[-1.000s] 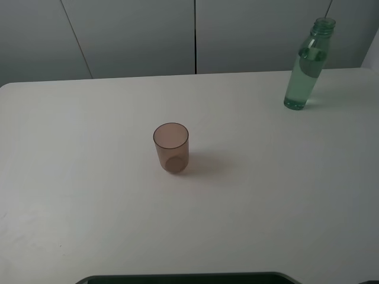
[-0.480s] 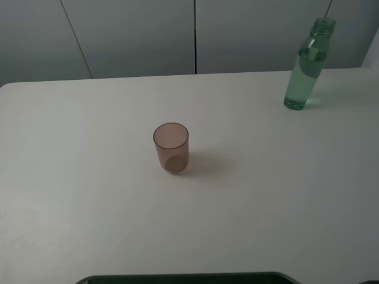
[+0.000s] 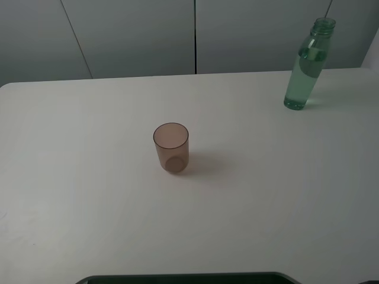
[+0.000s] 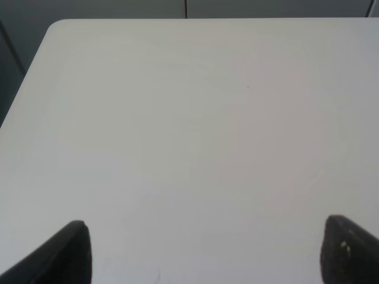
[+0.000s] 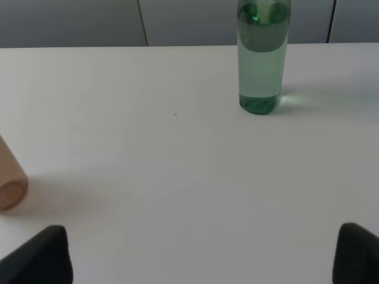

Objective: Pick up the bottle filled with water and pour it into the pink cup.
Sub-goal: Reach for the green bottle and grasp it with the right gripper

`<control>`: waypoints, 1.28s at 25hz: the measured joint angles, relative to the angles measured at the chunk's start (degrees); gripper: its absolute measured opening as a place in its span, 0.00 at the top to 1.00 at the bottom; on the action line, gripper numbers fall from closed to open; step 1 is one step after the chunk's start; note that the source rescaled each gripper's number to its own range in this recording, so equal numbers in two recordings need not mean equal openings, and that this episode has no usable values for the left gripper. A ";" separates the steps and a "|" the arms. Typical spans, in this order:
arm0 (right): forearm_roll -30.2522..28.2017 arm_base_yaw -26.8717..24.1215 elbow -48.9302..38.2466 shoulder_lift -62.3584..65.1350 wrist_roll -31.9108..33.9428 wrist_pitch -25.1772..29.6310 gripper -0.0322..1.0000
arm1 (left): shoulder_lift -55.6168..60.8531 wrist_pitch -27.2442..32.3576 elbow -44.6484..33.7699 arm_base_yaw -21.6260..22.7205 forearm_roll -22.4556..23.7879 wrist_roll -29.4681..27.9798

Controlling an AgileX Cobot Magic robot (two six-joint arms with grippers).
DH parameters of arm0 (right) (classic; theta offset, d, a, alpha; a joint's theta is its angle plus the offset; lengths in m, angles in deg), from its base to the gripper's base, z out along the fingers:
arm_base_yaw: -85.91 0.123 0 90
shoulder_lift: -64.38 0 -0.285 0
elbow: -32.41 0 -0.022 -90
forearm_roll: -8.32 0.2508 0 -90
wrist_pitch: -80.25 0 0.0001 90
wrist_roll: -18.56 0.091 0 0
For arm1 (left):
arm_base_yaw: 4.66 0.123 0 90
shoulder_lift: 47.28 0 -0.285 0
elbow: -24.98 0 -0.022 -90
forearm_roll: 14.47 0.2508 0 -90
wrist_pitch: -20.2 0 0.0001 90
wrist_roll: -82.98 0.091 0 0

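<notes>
No change is showing in the exterior high view: the tall transparent green-tinted bottle (image 3: 305, 71) and the small translucent brownish-pink plastic cup (image 3: 171, 151) are sitting exactly where they were on the white table (image 3: 89, 177). The wrist views have no earlier pictures to compare.

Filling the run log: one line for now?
bottle upright, untouched | pink cup upright | left pincer open | right pincer open

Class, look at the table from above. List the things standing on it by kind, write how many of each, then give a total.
Bottles: 1, the green bottle
Cups: 1, the pink cup
Total: 2
</notes>
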State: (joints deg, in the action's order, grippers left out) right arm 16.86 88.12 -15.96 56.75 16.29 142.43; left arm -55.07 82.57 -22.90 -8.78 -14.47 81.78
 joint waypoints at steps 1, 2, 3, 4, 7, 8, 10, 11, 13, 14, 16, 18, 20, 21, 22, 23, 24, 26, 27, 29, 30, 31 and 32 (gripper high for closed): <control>0.00 0.00 0.00 0.00 0.00 0.00 0.15 | 0.00 0.00 0.00 0.00 0.00 0.00; 0.00 0.00 0.00 0.00 0.00 0.00 0.15 | 0.00 0.00 0.00 0.00 0.00 0.00; 0.00 0.00 0.00 0.00 0.00 0.00 0.15 | 0.00 0.00 0.00 0.00 0.00 0.00; 0.00 0.00 0.00 0.00 0.00 0.00 0.15 | 0.00 0.00 0.00 0.00 0.00 0.00; 0.00 0.00 0.00 0.00 0.11 0.00 0.11 | 0.00 0.00 0.00 0.00 0.00 0.00; 0.00 0.00 0.00 0.00 0.34 0.00 0.05 | 0.00 0.00 0.00 0.00 0.00 0.00; -0.16 0.00 0.00 0.00 0.75 0.00 0.01 | 0.00 0.00 0.00 0.00 0.00 0.00; -0.29 0.00 0.00 0.00 0.87 0.00 0.01 | 0.00 0.00 0.00 0.00 0.00 0.00; -0.40 0.00 0.00 0.00 1.12 -0.22 0.01 | 0.00 0.00 0.00 0.00 0.00 0.00; -0.40 0.00 0.12 0.00 1.12 -0.51 0.01 | 0.00 0.00 0.00 0.00 0.00 0.00; -0.40 0.00 0.50 0.00 1.34 -1.51 0.01 | 0.00 0.00 0.00 0.00 0.00 0.00; -0.40 0.00 0.71 0.00 1.34 -4.84 0.00 | 0.00 0.00 0.00 0.00 0.00 0.00; -0.40 0.00 0.71 0.00 1.34 -9.14 0.00 | 0.00 0.00 0.00 0.00 0.00 0.00; -0.40 0.00 0.71 -0.16 1.34 -11.99 0.00 | 0.00 0.00 0.00 0.00 0.00 0.00; -0.40 0.00 0.71 -0.62 1.34 -15.02 0.00 | 0.00 0.00 0.00 0.00 0.00 0.00; -0.40 0.00 0.71 -1.66 1.34 -17.69 0.00 | 0.00 0.00 0.00 0.00 0.00 0.00; -0.40 0.00 0.86 -3.33 1.34 -21.01 0.00 | 0.00 0.00 0.00 0.00 0.00 0.00; -0.40 0.00 0.98 -7.28 1.14 -27.66 0.00 | 0.00 0.00 0.00 0.00 0.00 0.00; -0.40 0.00 0.98 -9.81 0.88 -31.17 0.00 | 0.00 0.00 0.00 0.00 0.00 0.00; -0.40 0.00 0.98 -14.75 -0.58 -37.54 0.00 | 0.00 0.00 0.00 0.00 0.00 0.00; -0.40 0.00 0.98 -17.55 -1.54 -40.11 0.00 | 0.00 0.00 0.00 0.00 0.00 0.00; -0.40 0.00 0.98 -20.46 -2.10 -43.42 0.00 | 0.00 0.00 0.00 0.00 0.00 0.00; -0.40 0.00 0.98 -23.47 -2.63 -46.97 0.00 | 0.00 0.00 0.00 0.00 0.00 0.00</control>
State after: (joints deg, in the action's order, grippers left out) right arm 16.46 88.12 -14.98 33.29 13.66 95.46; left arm -55.07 82.57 -22.90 -8.78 -14.47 81.78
